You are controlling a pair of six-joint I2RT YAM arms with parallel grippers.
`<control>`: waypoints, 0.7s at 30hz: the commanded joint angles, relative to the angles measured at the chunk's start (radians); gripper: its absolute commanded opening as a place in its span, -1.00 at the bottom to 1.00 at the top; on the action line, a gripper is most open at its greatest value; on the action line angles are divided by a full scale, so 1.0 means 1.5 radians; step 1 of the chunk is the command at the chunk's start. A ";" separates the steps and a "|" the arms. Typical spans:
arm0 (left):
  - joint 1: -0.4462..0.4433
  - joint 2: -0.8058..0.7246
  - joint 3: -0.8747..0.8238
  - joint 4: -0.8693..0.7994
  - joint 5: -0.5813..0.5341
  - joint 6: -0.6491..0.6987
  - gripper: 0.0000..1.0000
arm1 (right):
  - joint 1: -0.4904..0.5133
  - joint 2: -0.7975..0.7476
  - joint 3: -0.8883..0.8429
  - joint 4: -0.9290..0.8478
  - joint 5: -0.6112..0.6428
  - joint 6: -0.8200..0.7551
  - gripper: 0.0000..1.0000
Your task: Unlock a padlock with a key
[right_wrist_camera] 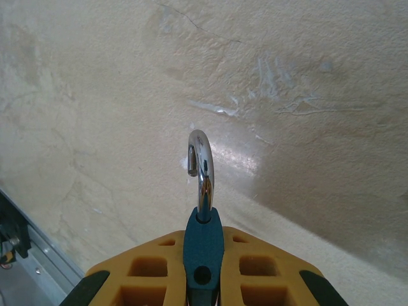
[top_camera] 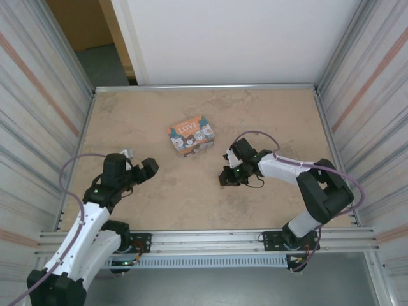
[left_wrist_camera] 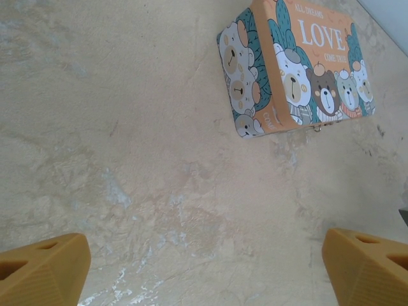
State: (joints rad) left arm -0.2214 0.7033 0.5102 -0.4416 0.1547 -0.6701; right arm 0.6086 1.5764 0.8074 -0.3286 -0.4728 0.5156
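Your right claw (right_wrist_camera: 203,237) is closed on the padlock (right_wrist_camera: 203,252). It pinches the small teal body between its yellow fingers (right_wrist_camera: 284,268). The silver shackle (right_wrist_camera: 202,167) points away from the wrist, close over the pale worktop (top_camera: 191,210).

From above, this claw sits a little right of the worktop's middle, nearer the near edge than the far one. The shackle is seen as a hook, its short end clear of the body, so it looks free. A round hole (right_wrist_camera: 203,275) shows in the narrow face of the body toward the wrist camera. It may be the keyway, but that is a guess.

Your left claw (top_camera: 148,167) hovers toward the left edge, its fingers (left_wrist_camera: 44,271) spread wide with bare worktop between them. The orange-and-teal LOVE box (top_camera: 191,135) lies beyond both claws, toward the far edge and well apart from the padlock.

To do this step well, grip the body firmly without covering the keyway. Turn that face toward the left claw, and leave the shackle room to swing clear of the worktop.
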 commanded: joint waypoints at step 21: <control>0.008 0.033 0.010 0.012 -0.014 0.001 0.97 | 0.004 0.049 0.010 -0.005 -0.002 -0.007 -0.68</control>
State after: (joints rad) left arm -0.2214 0.7559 0.5102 -0.4412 0.1547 -0.6697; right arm 0.6086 1.6367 0.8074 -0.3149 -0.4747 0.5144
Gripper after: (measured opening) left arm 0.986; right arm 0.149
